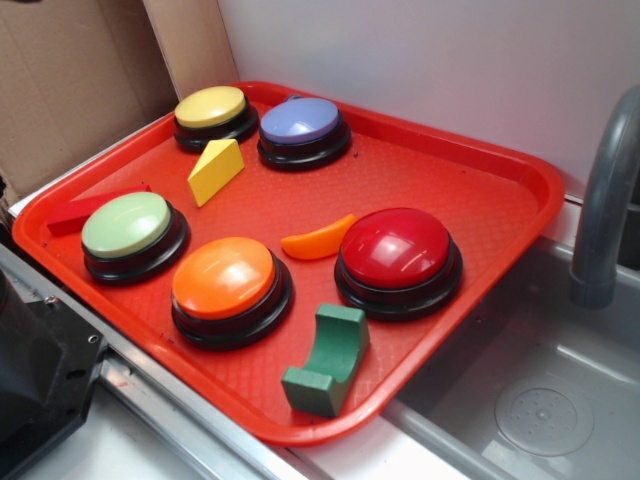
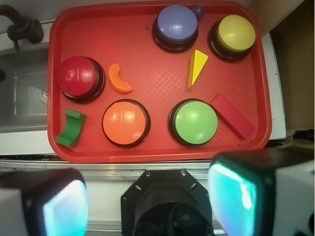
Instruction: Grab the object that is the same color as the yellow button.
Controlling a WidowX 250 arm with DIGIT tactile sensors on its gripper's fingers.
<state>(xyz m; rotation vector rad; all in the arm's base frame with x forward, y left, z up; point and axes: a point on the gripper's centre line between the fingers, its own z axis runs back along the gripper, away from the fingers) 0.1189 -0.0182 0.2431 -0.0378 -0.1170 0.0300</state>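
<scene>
Wrist view: only the two glowing pads (image 2: 64, 209) of the jaws showed, blurred and cropped at the lower edge, standing wide apart and released, gripping nothing, short of the red plastic tray (image 2: 147, 150). A small dark object behind the purple domed button (image 2: 177, 23) was too hidden to identify. The small solid yellow wedge block (image 2: 198, 66) lay on the tray, just beside the yellow domed button on a black base (image 2: 236, 32).

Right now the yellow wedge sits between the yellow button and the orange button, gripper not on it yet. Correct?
Correct. In the wrist view the yellow wedge lies between the yellow button and the orange button. The gripper isn't on it.
</scene>
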